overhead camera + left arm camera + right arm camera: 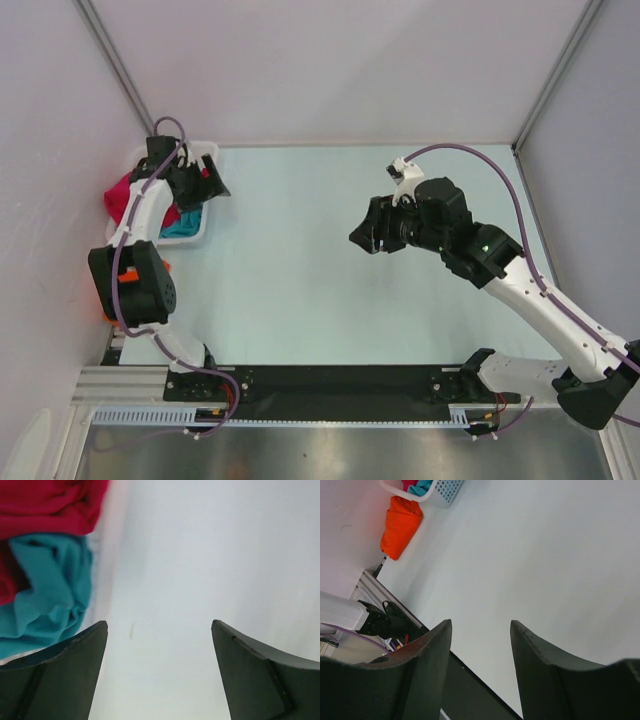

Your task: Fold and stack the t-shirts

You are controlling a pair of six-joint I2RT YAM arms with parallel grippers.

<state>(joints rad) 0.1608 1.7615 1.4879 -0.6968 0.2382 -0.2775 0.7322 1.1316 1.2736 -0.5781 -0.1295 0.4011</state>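
Observation:
A white lattice basket (196, 236) stands at the far left of the table. A crimson-red t-shirt (122, 197) and a teal t-shirt (183, 225) lie crumpled in it. Both show in the left wrist view, the red one (50, 505) above the teal one (45, 595). A bright orange t-shirt (400, 525) lies folded outside the basket (447, 490) by the left wall, mostly hidden behind the left arm in the top view. My left gripper (212, 185) (160, 630) is open and empty at the basket's right side. My right gripper (370, 238) (481, 625) is open and empty above mid-table.
The pale table (300, 280) is walled in by white panels on the left, back and right. A black rail (330, 380) with the arm bases runs along the near edge. The left arm's body (135, 285) stands close to the basket.

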